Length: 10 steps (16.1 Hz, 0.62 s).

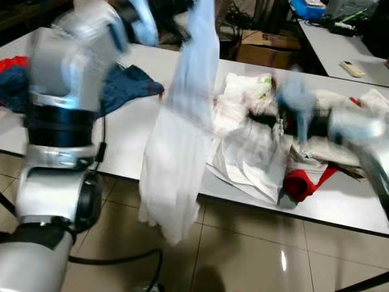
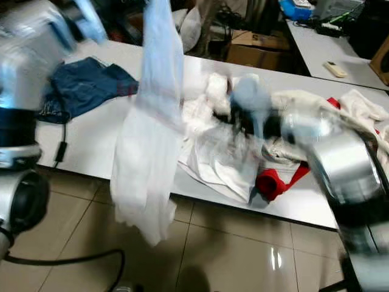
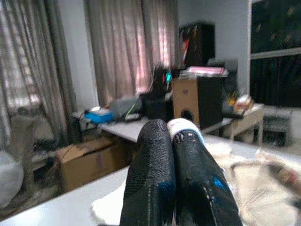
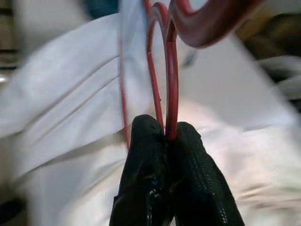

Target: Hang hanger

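My left arm is raised at the left, and its gripper (image 1: 143, 18) is blurred at the top of the picture. A long white garment (image 1: 182, 140) hangs from there, down past the table's front edge towards the floor. In the left wrist view the fingers (image 3: 171, 136) are pressed together, with white cloth (image 3: 108, 207) just below them. My right gripper (image 1: 292, 103) is blurred over the pile of clothes on the table. In the right wrist view it (image 4: 167, 136) is shut on the thin wire of a red hanger (image 4: 170, 70), with the white garment (image 4: 70, 103) right behind it.
The white table (image 1: 340, 207) holds a heap of white clothes (image 1: 249, 152), a red cloth (image 1: 301, 182) near the front edge and blue jeans (image 1: 124, 85) at the left. A cardboard box (image 1: 267, 48) and a second table (image 1: 346, 48) stand behind. A black cable (image 1: 121, 261) lies on the tiled floor.
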### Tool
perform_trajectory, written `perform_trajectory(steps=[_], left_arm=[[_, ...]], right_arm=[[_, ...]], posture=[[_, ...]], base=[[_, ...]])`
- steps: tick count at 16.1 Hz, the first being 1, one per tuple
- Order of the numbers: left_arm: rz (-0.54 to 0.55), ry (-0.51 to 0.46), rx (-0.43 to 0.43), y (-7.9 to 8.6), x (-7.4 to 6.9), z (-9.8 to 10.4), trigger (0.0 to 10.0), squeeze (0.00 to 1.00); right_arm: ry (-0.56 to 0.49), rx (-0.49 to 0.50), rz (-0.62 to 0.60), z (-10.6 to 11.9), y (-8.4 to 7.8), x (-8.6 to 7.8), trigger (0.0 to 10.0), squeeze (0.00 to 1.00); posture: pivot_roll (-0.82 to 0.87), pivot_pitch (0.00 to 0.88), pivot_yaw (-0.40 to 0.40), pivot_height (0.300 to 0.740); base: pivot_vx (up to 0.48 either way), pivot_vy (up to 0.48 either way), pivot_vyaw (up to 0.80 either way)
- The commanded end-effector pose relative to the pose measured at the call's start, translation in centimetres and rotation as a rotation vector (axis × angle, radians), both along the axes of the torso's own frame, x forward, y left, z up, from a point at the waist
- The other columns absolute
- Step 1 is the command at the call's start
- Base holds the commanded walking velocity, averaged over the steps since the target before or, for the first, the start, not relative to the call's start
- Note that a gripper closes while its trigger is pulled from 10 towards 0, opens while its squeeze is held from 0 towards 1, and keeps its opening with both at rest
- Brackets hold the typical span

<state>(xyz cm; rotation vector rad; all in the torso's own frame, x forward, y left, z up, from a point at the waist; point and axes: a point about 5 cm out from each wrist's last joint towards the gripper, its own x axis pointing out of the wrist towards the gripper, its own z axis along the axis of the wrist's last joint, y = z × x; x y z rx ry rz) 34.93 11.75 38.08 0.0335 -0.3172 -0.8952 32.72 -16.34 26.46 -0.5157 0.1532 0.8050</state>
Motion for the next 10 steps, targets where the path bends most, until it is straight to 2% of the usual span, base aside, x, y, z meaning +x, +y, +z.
perform_trajectory(steps=[1, 2, 3, 4, 5, 6, 8, 10], left_arm=[[-0.057, -0.078, -0.021, -0.5, -1.2, 2.3, 10.0, 0.0], [-0.062, -0.097, -0.048, -0.4, -1.4, 3.0, 10.0, 0.0], [-0.054, -0.119, -0.079, -0.3, -1.5, 3.7, 10.0, 0.0], [-0.045, -0.137, -0.096, -0.1, -1.5, 4.1, 10.0, 0.0], [-0.014, -0.181, -0.174, 0.4, -1.6, 5.2, 10.0, 0.0], [0.009, -0.205, -0.231, 0.9, -1.6, 5.8, 10.0, 0.0], [0.038, -0.194, -0.276, 1.2, -1.4, 5.6, 10.0, 0.0], [0.051, -0.172, -0.267, 0.7, -1.1, 4.0, 10.0, 0.0]], right_arm=[[-0.085, -0.02, -0.087, 1.7, -1.2, 1.2, 10.0, 0.0], [-0.199, -0.037, -0.177, 4.6, -2.2, 3.1, 10.0, 0.0], [-0.363, -0.057, -0.27, 7.6, -3.2, 4.4, 10.0, 0.0], [-0.452, -0.06, -0.333, 9.1, -3.7, 4.8, 10.0, 0.0], [-0.677, 0.033, -0.425, 13.5, -4.7, 4.9, 10.0, 0.0], [-0.782, 0.103, -0.42, 15.6, -4.9, 4.5, 10.0, 0.0], [-0.851, 0.059, -0.369, 15.8, -4.6, 4.8, 10.0, 0.0], [-0.865, -0.03, -0.291, 13.2, -4.0, 5.4, 10.0, 0.0]], posture=[[0.03, 0.0, -0.061, 0.74], [0.03, 0.0, -0.065, 0.74], [0.03, 0.0, -0.068, 0.74], [0.03, 0.0, -0.068, 0.74], [0.03, 0.0, -0.07, 0.74], [0.03, 0.0, -0.072, 0.74], [0.03, 0.0, -0.078, 0.74], [0.03, 0.0, -0.077, 0.74]], base=[[0.0, 0.0, 0.0], [0.0, 0.0, 0.0], [0.0, 0.0, 0.0], [0.0, 0.0, 0.0], [0.0, 0.0, 0.0], [0.0, 0.0, 0.0], [0.0, 0.0, 0.0], [0.0, 0.0, 0.0]])
